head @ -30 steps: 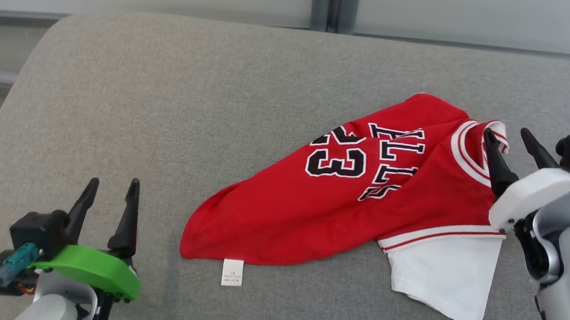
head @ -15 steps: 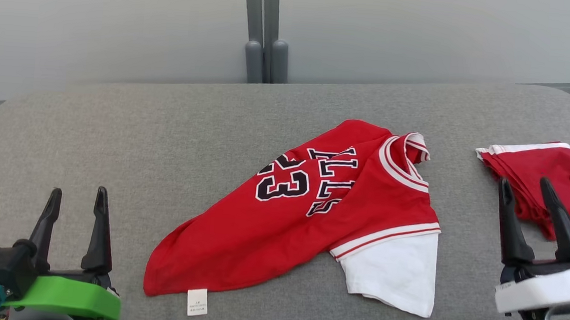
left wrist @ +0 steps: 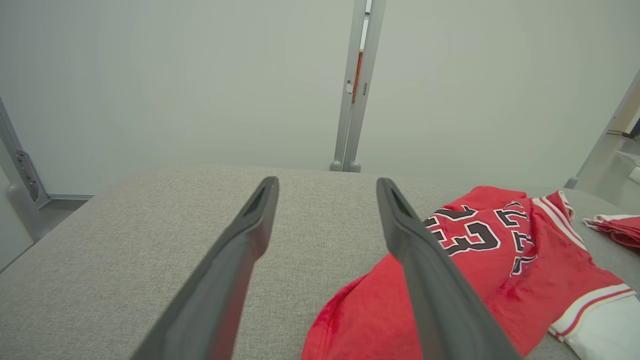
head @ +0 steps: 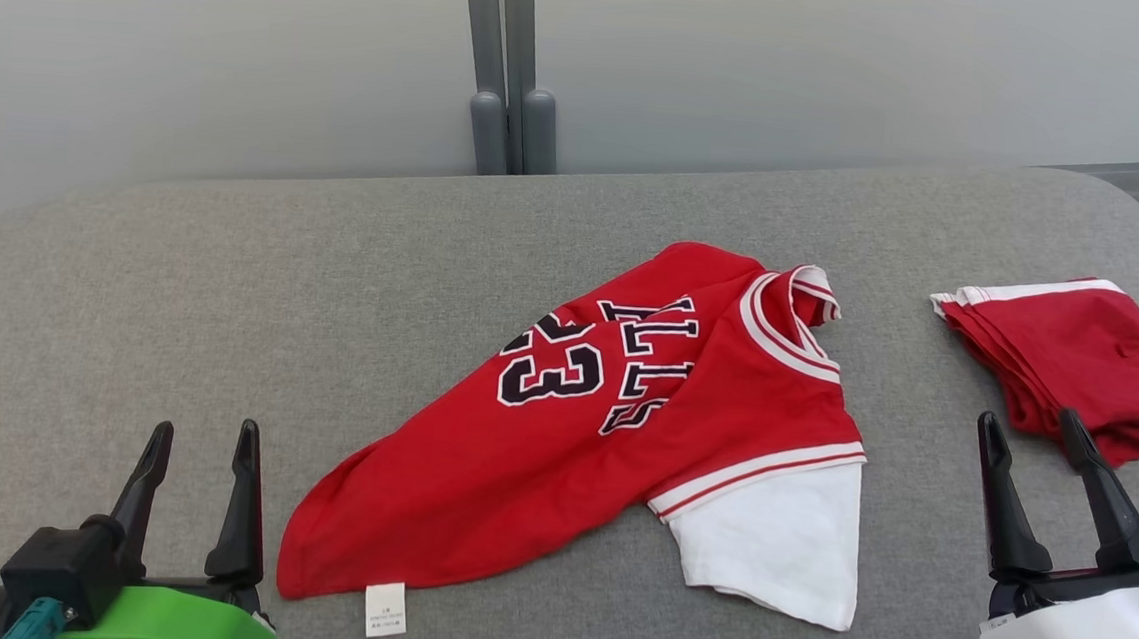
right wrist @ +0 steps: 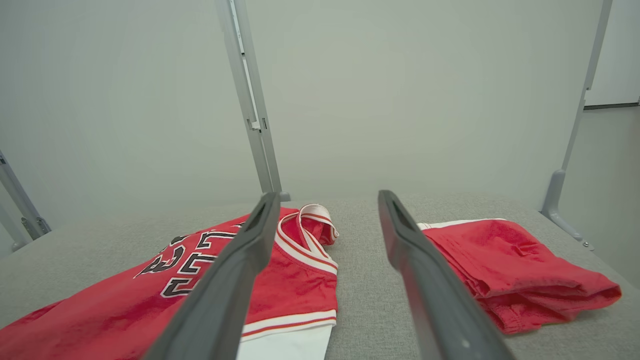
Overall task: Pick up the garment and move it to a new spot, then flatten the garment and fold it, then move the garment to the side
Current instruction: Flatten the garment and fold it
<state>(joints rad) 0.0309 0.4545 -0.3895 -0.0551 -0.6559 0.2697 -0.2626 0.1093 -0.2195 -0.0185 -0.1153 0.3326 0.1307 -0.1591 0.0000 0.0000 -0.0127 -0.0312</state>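
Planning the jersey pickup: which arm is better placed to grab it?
Probably left: the open left gripper sits close to the hem corner of the jersey, while the right gripper stands nearer the folded red garment.

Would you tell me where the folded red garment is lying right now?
In the head view the folded red garment lies at the grey cushion's right side, apart from the red jersey to its left, just beyond the right gripper's fingertips.
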